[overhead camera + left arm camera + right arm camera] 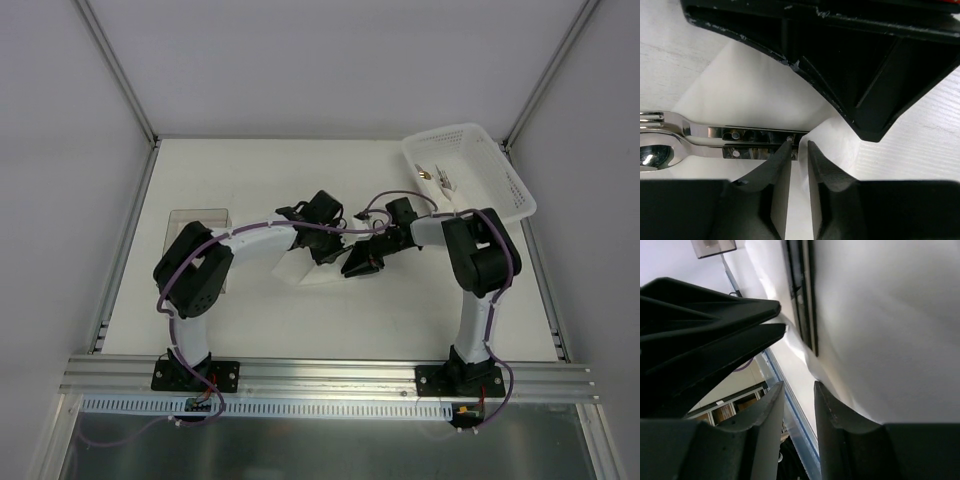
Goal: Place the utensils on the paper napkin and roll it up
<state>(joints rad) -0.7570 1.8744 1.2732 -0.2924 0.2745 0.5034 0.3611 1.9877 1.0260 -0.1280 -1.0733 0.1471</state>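
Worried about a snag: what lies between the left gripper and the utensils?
Nothing. In the left wrist view the handle ends of the utensils reach the left gripper, with only the paper napkin under them.

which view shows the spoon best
Left wrist view: the spoon lies close and sharp, bowl and handle on the paper napkin. Top view: arms hide it. Right wrist: only dark edge-on strips, maybe handles.

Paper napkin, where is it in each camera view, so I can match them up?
Top external: paper napkin just left of centre, under the left fingers.
Left wrist: the white sheet across the middle, beneath the utensils.
Right wrist: apparently the white sheet filling the right side.
Shared landmark: the left fingers, at bottom in their own view, black wedges at left in the right wrist view.
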